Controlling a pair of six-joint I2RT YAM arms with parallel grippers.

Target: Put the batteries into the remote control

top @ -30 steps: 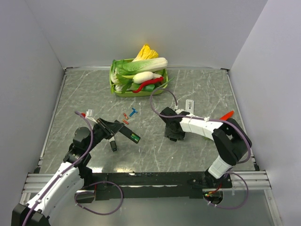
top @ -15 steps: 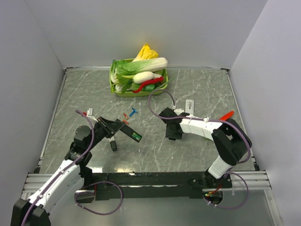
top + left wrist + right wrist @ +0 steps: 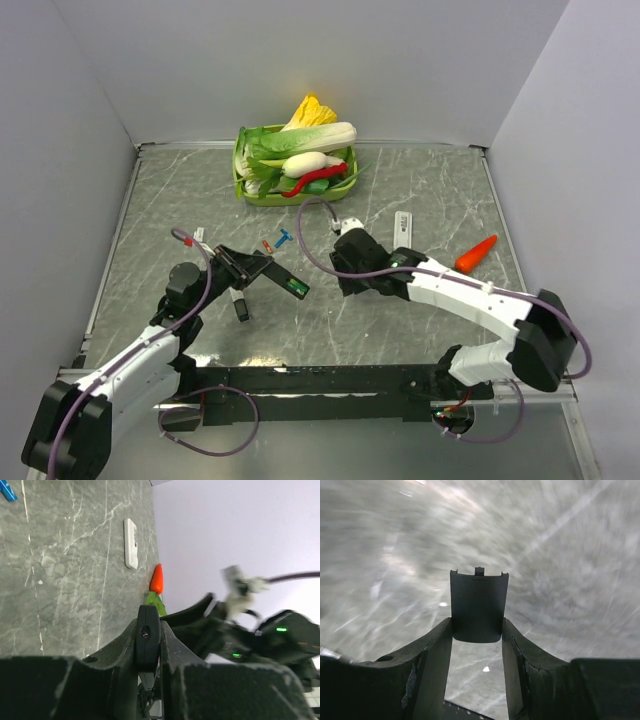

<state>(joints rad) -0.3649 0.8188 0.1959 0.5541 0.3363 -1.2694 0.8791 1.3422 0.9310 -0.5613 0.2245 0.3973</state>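
Note:
My left gripper [image 3: 250, 268] is shut on the black remote control [image 3: 270, 274], holding it tilted above the table at the left. A green battery [image 3: 297, 288] shows in the remote's open far end. In the left wrist view the remote [image 3: 148, 640] sits edge-on between the jaws. My right gripper [image 3: 343, 278] hangs just right of the remote, shut on a flat black battery cover [image 3: 479, 607] with a small tab on its far edge. A red battery [image 3: 267, 246] and a blue T-shaped part [image 3: 284, 238] lie loose on the table behind the remote.
A green basket [image 3: 243, 186] of vegetables stands at the back. A white remote [image 3: 403, 224] and an orange carrot [image 3: 475, 253] lie at the right. A small black part [image 3: 240, 305] lies below the held remote. Grey walls close in the table.
My right arm has swung left towards the held remote, carrying the black cover off the table. The left arm has nudged the remote slightly to the right.

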